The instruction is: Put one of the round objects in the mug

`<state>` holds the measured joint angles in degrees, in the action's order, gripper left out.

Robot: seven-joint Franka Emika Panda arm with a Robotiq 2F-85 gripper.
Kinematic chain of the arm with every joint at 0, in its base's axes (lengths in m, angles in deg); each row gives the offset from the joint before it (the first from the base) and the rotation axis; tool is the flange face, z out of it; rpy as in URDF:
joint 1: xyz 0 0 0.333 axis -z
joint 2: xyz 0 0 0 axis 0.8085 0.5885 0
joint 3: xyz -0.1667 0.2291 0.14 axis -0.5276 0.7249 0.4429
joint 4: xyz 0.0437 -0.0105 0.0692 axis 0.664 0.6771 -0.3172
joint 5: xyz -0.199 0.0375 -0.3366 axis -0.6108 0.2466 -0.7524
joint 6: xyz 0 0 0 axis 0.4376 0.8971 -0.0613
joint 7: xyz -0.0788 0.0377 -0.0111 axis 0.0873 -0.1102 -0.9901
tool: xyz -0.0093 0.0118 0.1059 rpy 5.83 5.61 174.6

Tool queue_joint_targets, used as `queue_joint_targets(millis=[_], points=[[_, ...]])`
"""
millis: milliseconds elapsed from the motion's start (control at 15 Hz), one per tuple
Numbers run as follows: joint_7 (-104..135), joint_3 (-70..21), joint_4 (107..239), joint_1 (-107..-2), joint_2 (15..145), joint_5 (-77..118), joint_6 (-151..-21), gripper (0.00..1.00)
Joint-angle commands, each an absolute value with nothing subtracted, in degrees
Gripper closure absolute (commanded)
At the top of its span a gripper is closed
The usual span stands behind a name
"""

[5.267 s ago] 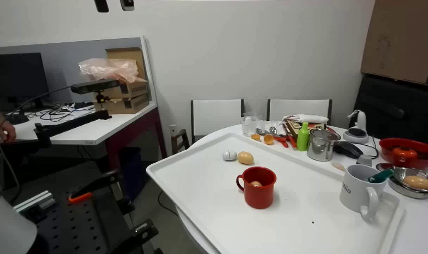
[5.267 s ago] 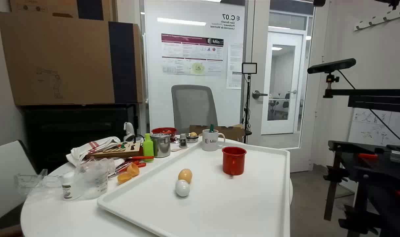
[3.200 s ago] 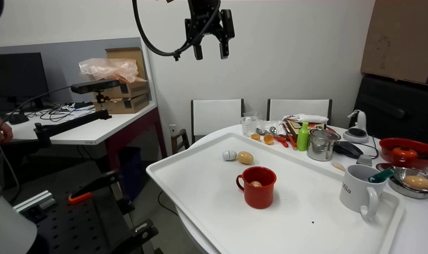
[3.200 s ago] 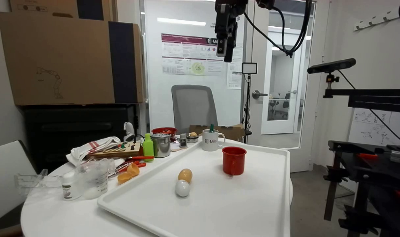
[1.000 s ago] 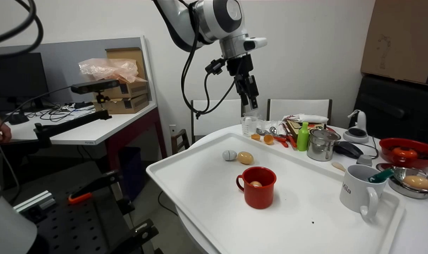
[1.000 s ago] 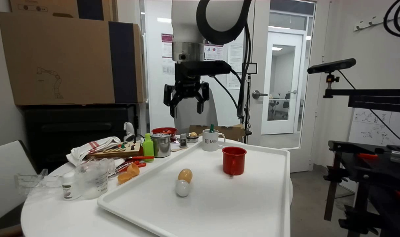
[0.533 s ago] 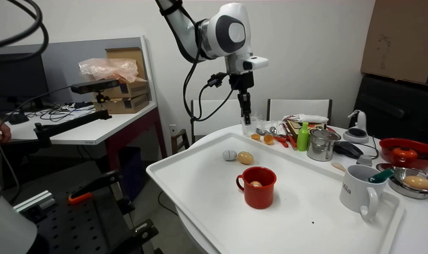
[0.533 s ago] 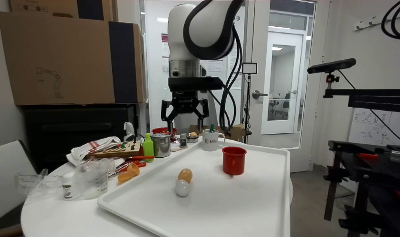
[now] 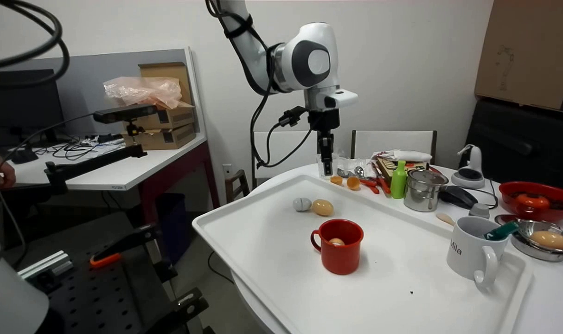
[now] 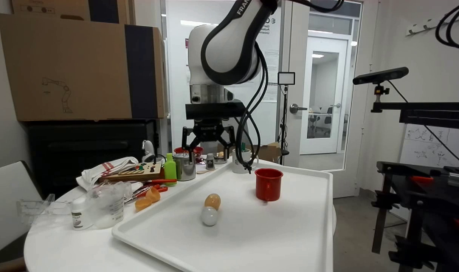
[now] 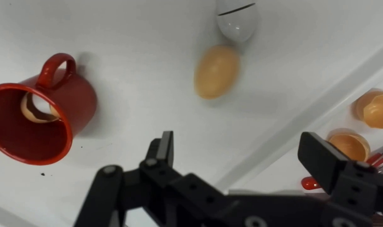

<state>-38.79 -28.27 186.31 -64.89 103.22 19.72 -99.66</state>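
white rimmed tray [image 10: 275, 238] underneath, the black two-fingered gripper [image 10: 209, 156] hangs spread wide, holding nothing; pick and transfer seem left. one corner bears a white mug [image 9: 469, 255] with something green [image 9: 502, 231] inside; the red cylindrical mug [image 10: 268, 186], nearer a long edge, contains a tan shell-like piece [image 11: 30, 115]. toward the opposite edge lies the tan egg [image 11: 216, 72], just beside a white egg [image 11: 237, 25].
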Motion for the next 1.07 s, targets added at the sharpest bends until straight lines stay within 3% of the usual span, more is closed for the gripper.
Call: queue_joint_targets(millis=[0,1000], points=[[-39.2,-28.3,185.3,-64.7,104.1,21.8,-99.6,0.00],[-44.2,-23.7,173.3,-57.6,120.2,40.2,-99.4,0.00]])
